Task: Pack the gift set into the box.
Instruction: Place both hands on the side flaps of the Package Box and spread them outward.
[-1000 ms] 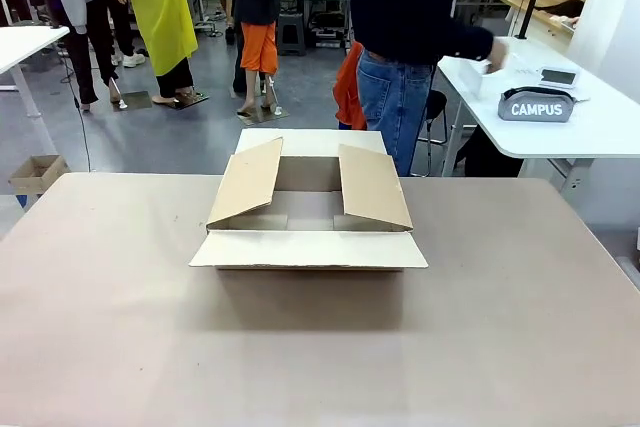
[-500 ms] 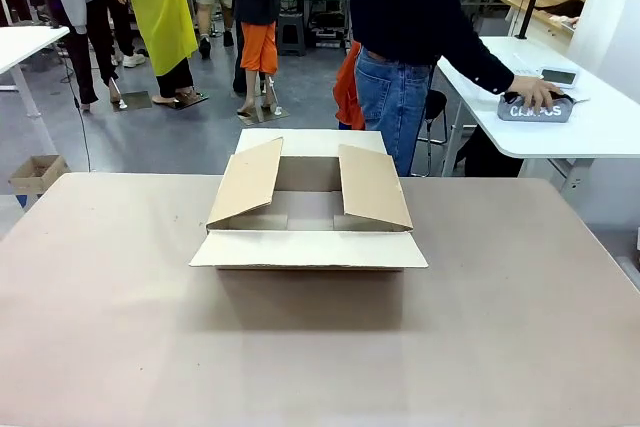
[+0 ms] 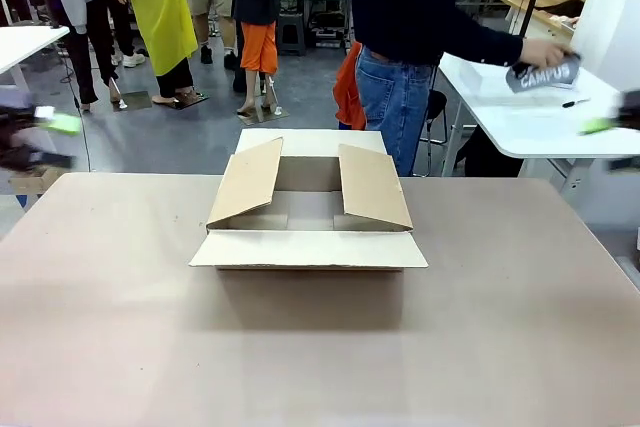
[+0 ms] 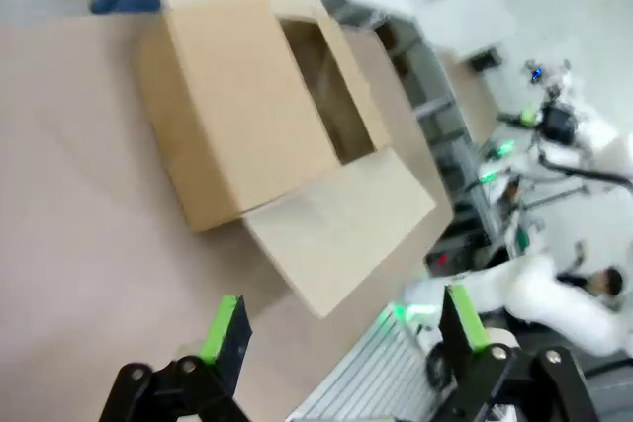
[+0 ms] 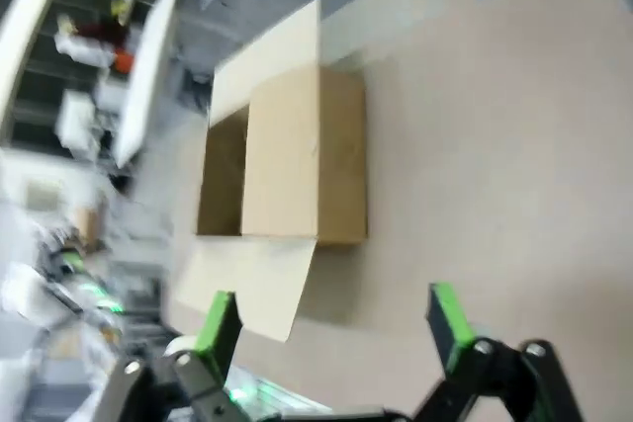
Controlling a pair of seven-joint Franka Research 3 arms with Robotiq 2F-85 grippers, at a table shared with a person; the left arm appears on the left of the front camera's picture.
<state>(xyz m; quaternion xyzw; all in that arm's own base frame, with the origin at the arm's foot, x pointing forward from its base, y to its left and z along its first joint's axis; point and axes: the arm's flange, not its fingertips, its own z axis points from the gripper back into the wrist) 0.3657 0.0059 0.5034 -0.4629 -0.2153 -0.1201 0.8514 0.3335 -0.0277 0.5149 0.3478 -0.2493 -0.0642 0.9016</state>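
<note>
We held left tool (image 4: 343, 313) and right tool (image 5: 331, 308) spread, empty; the box (image 3: 308, 249) lay open on the table (image 3: 120, 327).

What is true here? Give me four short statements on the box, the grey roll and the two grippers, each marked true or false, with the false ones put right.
1. The box stands on the table with its top flaps open. True.
2. The grey roll lies inside the box. False: a person's hand holds it up over the white side table.
3. The left gripper is shut on a flap of the box. False: it is open, holds nothing and is apart from the box.
4. The right gripper is open and holds nothing. True.
</note>
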